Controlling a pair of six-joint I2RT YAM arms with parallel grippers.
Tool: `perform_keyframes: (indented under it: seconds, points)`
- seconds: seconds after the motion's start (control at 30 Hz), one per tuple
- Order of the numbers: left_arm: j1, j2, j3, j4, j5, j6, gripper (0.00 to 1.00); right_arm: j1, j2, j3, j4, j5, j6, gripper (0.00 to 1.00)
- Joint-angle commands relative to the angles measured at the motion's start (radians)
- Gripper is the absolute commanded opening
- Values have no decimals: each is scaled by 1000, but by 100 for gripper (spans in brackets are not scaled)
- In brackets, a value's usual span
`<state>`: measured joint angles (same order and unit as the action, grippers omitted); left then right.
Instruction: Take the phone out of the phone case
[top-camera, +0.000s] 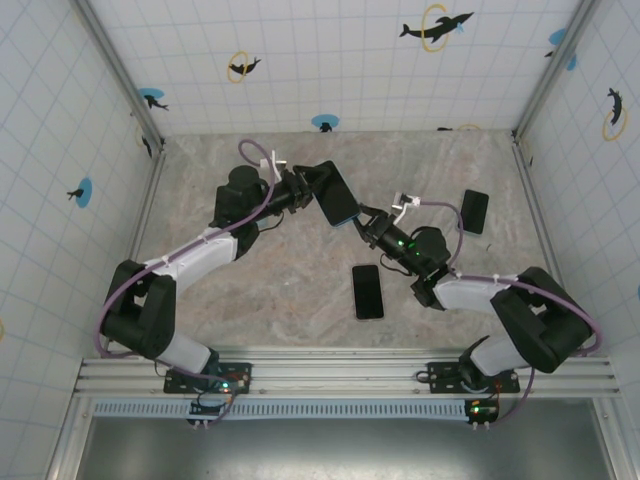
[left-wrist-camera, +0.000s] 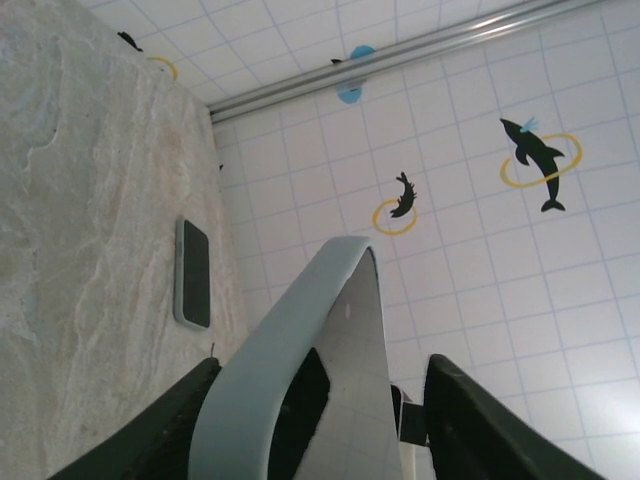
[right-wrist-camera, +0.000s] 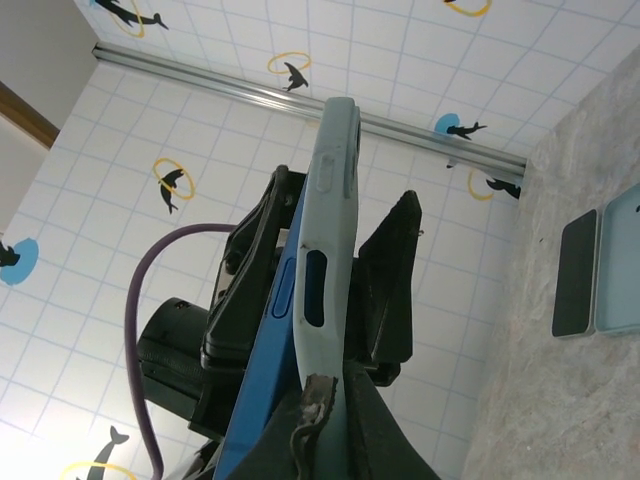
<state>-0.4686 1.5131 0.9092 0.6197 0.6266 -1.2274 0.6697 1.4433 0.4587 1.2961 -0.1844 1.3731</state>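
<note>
Held aloft over the stone counter (top-camera: 280, 300), the dark-faced phone (top-camera: 337, 192) sits in its pale blue rubbery phone case (right-wrist-camera: 322, 200), the left end effector (top-camera: 303, 190) opening around it and the right end effector (top-camera: 364, 223) pinching its lower corner. The phone should be light, rigid and slick, the case pliant, so peel the lip at a corner. The tiled walls (top-camera: 330, 60) enclose the cell.

Bright, even light falls from above the grey stone-patterned tabletop (top-camera: 300, 290), leaving only soft shadows on it. Close to the left wrist lens, the pale blue-grey phone case (left-wrist-camera: 250, 380) blurs.
</note>
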Motion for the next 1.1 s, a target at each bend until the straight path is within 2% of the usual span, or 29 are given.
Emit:
perform_keyframes:
  seconds: [0.0, 0.23, 0.37, 0.57, 0.73, 0.9, 1.07]
  points:
    - [6, -4, -12, -20, -2, 29, 62, -13, 12, 30, 140, 9, 1, 0]
    - [-1, -97, -107, -58, -55, 35, 70, -19, 44, 61, 108, 75, -58, 0]
    - [-61, -181, -213, -42, -138, 8, 70, -14, 55, 73, 76, 147, -110, 0]
    - [-191, -319, -355, 45, -362, -92, 69, -1, 93, 91, 74, 233, -156, 0]
    - [-295, -388, -434, 142, -589, -166, 66, 28, 130, 102, 96, 302, -181, 0]
    - [-345, -394, -475, 239, -719, -229, 61, 59, 171, 114, 132, 335, -194, 0]
    - [-387, -313, -469, 367, -744, -298, 60, 83, 198, 136, 131, 342, -219, 0]
